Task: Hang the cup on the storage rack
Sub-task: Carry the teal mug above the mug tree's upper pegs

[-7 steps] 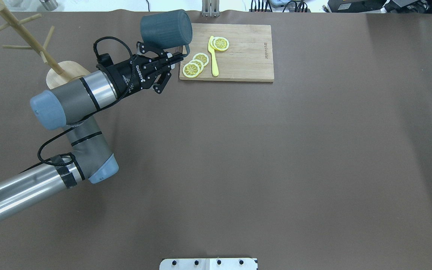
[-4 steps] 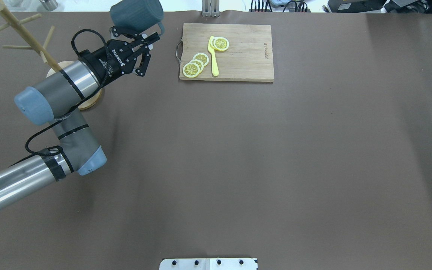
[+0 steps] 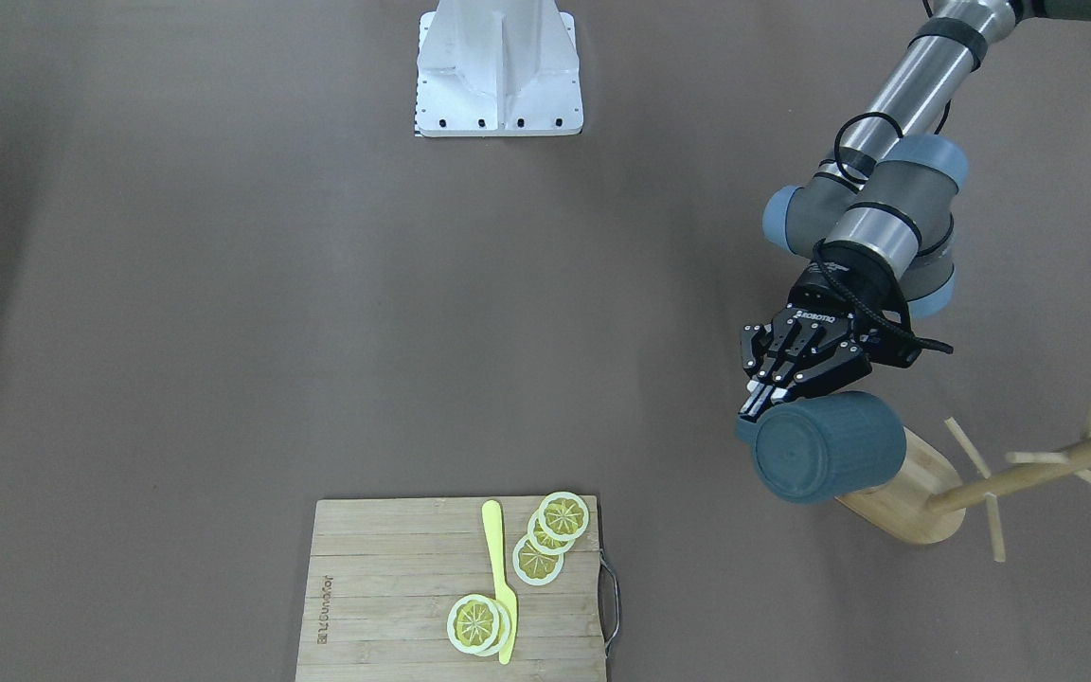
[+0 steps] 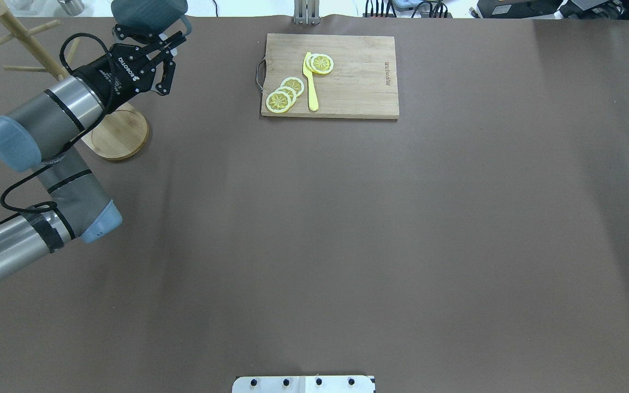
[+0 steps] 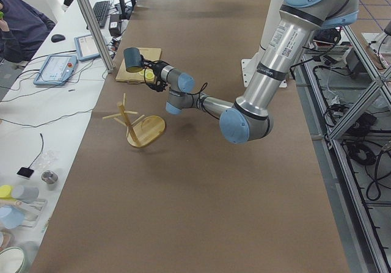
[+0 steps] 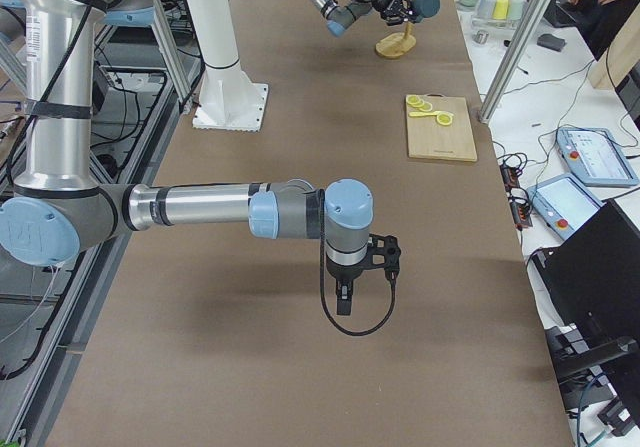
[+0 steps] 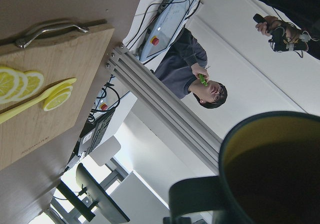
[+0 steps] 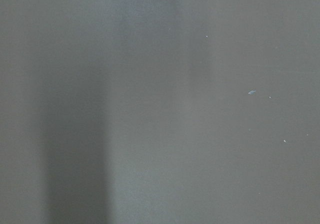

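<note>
cup: matt, finely ribbed outside
storage rack: pale, smooth wood
cutting board: grained wood, metal handle
table: matt brown covering
left arm: shiny metal, grey-blue plastic caps

Overhead and front-facing views from opposite sides, both over the cutting board

Robot lab: aluminium framing, teach pendants

The cup is cut off by the top edge at 11 o'clock overhead, and by the corner at 5 o'clock in the left wrist view. The left arm hides the lower post of the rack. The right gripper shows too small to judge its jaws.
</note>
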Robot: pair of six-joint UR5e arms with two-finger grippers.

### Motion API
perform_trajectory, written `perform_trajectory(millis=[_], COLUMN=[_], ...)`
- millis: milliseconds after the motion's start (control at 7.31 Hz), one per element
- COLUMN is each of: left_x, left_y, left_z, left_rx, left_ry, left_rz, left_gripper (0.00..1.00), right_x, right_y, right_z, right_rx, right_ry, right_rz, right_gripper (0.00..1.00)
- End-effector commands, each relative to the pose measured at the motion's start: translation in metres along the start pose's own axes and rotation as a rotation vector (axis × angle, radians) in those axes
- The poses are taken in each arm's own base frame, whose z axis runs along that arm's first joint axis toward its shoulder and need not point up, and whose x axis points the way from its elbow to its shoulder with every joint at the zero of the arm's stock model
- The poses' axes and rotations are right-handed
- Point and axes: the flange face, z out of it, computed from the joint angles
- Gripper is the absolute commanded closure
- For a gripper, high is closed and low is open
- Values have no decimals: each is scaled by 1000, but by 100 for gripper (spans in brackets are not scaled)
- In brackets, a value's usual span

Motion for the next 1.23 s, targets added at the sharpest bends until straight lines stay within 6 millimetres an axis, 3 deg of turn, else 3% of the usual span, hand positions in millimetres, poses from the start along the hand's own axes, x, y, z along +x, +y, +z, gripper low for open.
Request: perform_trajectory(millis=[0,274,411,547,684,958,1095], left_x=[6,8,25,54,66,65,62], left_y=[-30,-56,-65,-80,-83,-89,-105], left_z=[-29,-52,-60,-66,-68,-70,-77], left_rx=[17,12,2,19,22,31,35], left_ry=[5,7,-3,-18,-17,-19,-19], left_rz=[-35,-44,-32,-12,-3,-1,0], left_gripper=[100,100,100,100,100,100,100], right_x=[0,0,0,0,0,0,0], right_y=[0,0,0,0,0,0,0], right_z=[0,0,0,0,0,0,0], right_rx=[0,0,0,0,0,0,0], right_ry=[0,0,2,2,2,2,2], right_rz=[0,0,0,0,0,0,1], right_gripper=[0,0,0,0,0,0,0])
